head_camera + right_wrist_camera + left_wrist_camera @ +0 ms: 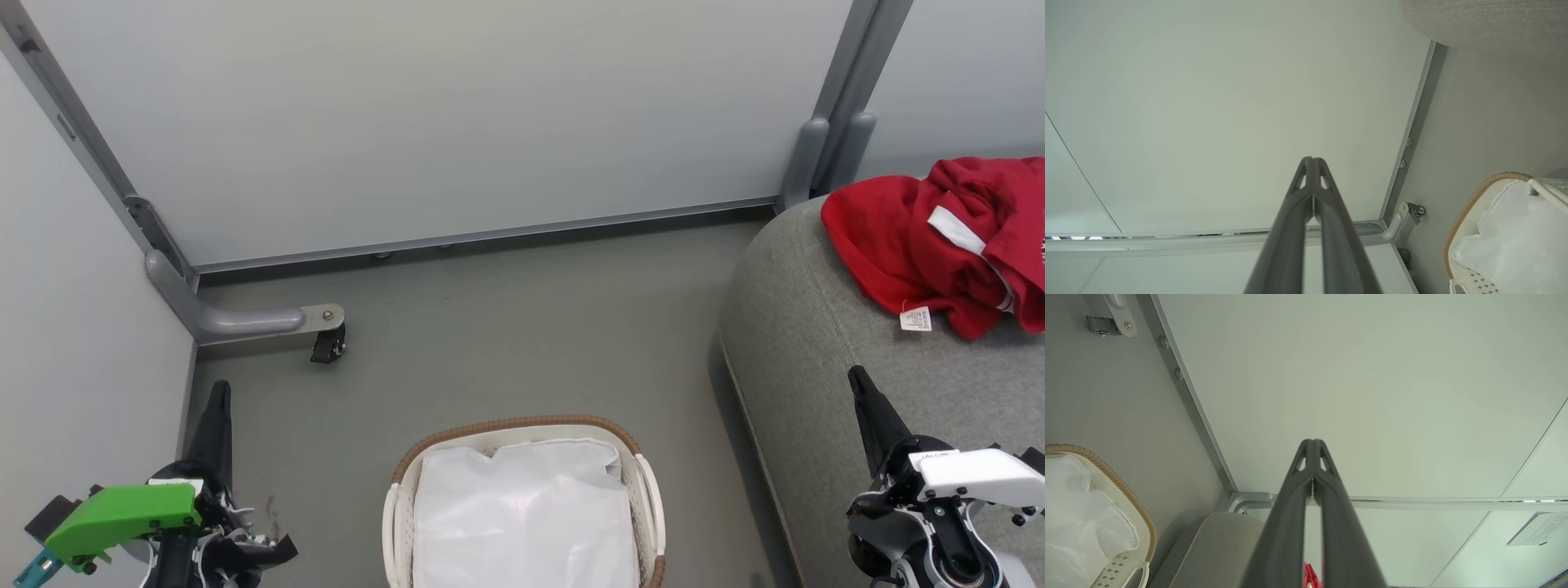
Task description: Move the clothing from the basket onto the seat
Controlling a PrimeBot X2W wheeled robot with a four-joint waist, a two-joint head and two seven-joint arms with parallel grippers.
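Observation:
The red clothing (939, 237), with a white stripe and a white tag, lies bunched on the grey seat (816, 359) at the right. A sliver of the red clothing (1309, 576) peeks between the left fingers in the left wrist view. The white basket (522, 426) with a brown woven rim stands on the floor at bottom centre, holding just its white liner (522, 514). My left gripper (219, 392) is shut and empty at the lower left, well left of the basket. My right gripper (857, 380) is shut and empty over the seat's front part.
Pale partition walls (457, 122) close off the back and left. A grey metal foot with a black caster (326, 343) juts onto the floor at the left. Bare grey floor (531, 327) lies between the basket, the wall and the seat.

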